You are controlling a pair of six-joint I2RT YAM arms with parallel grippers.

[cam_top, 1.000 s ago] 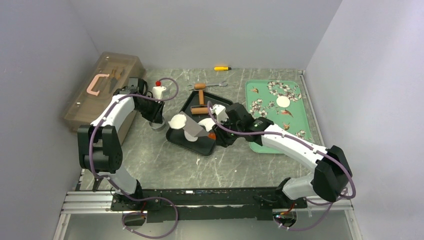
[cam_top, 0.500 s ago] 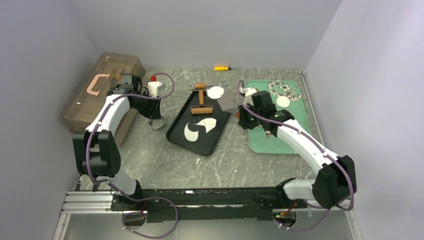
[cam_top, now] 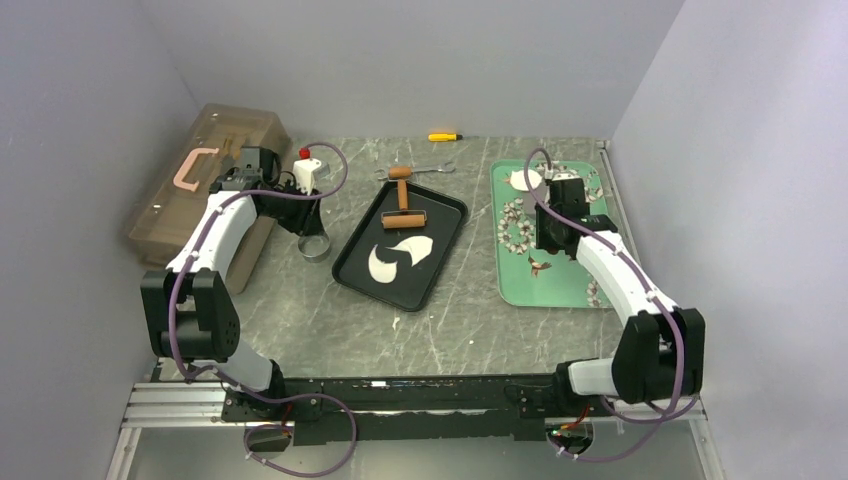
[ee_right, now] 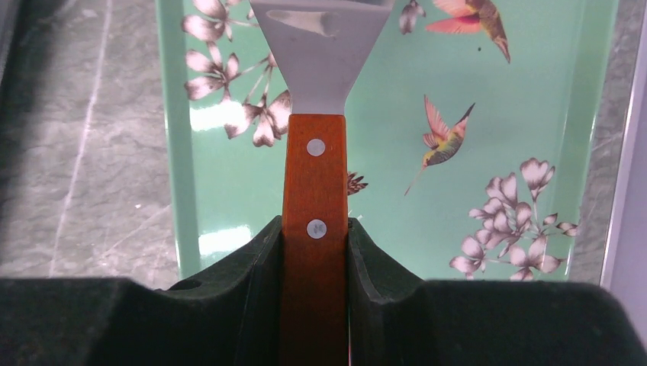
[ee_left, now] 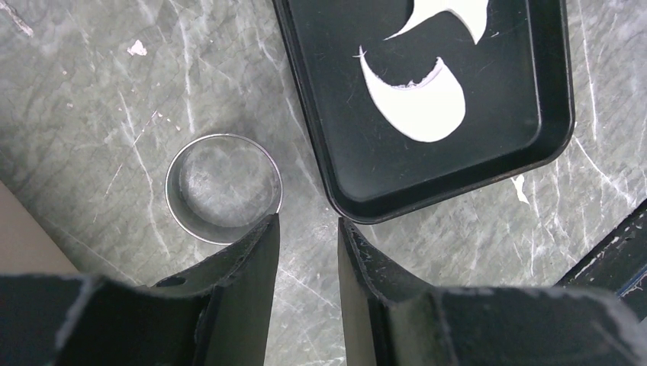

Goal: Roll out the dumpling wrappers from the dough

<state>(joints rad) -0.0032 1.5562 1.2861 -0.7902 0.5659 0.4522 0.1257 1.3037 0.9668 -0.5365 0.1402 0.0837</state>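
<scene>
Grey-veined stone surface (cam_top: 470, 320), with two arms mounted at its near edge. Nearest the bases, a black baking tray (ee_left: 343, 114) is seen lying aslant. On it the dough (ee_left: 420, 107), rolled to a thin white sheet, is present as two crescent-edged scraps from which rounds appear to have been cut. Just left of the tray a metal ring cutter (ee_left: 223, 231) stands on the surface. The left hand (ee_left: 307, 225) is held above it, fingers apart and nothing between them. At the tray's far end lies a brown wooden rolling pin (cam_top: 402, 200).

To the right, over a green floral tray (ee_right: 381, 191), the right hand (ee_right: 314, 229) is clamped on the wooden handle of a metal spatula (ee_right: 314, 76), whose blade carries a white smear of dough. One of the dumpling wrappers (cam_top: 522, 180), a white round, is seen at the far-left corner of the green tray, just beyond that hand. It rests on the blade, not on the tray. Farther back lie a wrench (cam_top: 432, 169), a yellow tool (cam_top: 444, 136) and, far left, a translucent brown toolbox (cam_top: 230, 135).

Hazard, as judged: the soft round could be folded, torn or dragged if it sticks to the blade, as the smear suggests it may, or if the blade is tilted abruptly. The ring cutter could be knocked aside should the left hand be lowered off-centre.
</scene>
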